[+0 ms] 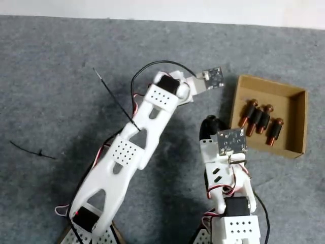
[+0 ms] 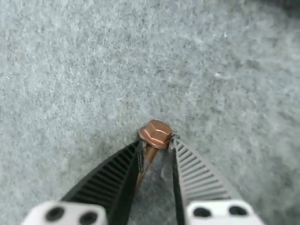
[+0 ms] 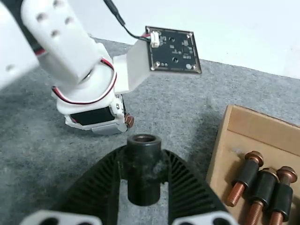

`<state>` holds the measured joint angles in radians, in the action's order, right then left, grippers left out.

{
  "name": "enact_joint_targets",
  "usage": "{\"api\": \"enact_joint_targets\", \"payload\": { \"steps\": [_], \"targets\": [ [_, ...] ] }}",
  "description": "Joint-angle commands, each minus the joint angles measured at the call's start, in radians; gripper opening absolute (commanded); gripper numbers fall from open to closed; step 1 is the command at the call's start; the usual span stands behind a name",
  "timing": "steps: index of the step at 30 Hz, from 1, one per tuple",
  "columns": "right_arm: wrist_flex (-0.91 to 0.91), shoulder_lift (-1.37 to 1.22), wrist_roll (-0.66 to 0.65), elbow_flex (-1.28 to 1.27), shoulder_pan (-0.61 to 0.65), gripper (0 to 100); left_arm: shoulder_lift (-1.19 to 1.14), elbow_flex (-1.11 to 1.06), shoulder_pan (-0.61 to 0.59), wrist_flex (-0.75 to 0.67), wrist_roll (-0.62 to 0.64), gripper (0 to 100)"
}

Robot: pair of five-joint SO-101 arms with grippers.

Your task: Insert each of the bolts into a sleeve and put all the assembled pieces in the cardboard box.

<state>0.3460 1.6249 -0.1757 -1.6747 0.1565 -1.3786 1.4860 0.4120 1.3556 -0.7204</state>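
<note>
My left gripper (image 2: 157, 144) is shut on a copper bolt (image 2: 154, 133), hex head pointing away from the wrist, above the grey felt. My right gripper (image 3: 144, 158) is shut on a black sleeve (image 3: 143, 173) held upright with its open bore facing up. In the high view the sleeve (image 1: 209, 125) sits just left of the cardboard box (image 1: 300, 122). Beyond the sleeve in the right wrist view hangs the left arm's wrist, its bolt head (image 3: 129, 121) a short way off. Several assembled pieces (image 1: 260, 119) lie side by side in the box (image 3: 234, 119).
The grey felt mat (image 1: 61, 76) covers the table. A black tie (image 1: 34, 151) lies at the far left, and a thin black cable (image 1: 114, 99) sticks out beside the left arm (image 1: 127, 152). The left arm's camera board (image 1: 213, 78) hangs near the box's left corner.
</note>
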Motion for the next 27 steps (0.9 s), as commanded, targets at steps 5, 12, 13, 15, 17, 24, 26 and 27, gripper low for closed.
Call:
{"api": "enact_joint_targets", "payload": {
  "steps": [5, 12, 13, 15, 17, 24, 26, 27],
  "targets": [
    [-0.004, 0.007, -0.002, -0.091, -0.010, 0.6, -0.005, 0.002, -0.015, 0.028, -0.002, 10],
    [-0.004, 0.007, -0.002, -0.091, -0.010, 0.6, -0.005, 0.002, -0.015, 0.028, -0.002, 10],
    [-0.004, 0.007, -0.002, -0.091, -0.010, 0.6, -0.005, 0.002, -0.015, 0.028, -0.002, 10],
    [-0.004, 0.007, -0.002, -0.091, -0.010, 0.6, -0.005, 0.002, -0.015, 0.028, -0.002, 10],
    [-0.004, 0.007, -0.002, -0.091, -0.010, 0.6, -0.005, 0.001, -0.015, 0.028, -0.002, 10],
    [-0.004, 0.007, -0.002, -0.091, -0.010, 0.6, -0.007, 0.001, -0.015, 0.028, -0.002, 10],
    [-0.002, 0.007, -0.002, -0.091, -0.016, 0.6, -0.007, 0.001, -0.018, 0.028, -0.002, 10],
    [-0.001, 0.008, 0.000, -0.091, -0.035, 0.6, -0.008, 0.001, -0.024, 0.028, -0.002, 10]
  ]
}}
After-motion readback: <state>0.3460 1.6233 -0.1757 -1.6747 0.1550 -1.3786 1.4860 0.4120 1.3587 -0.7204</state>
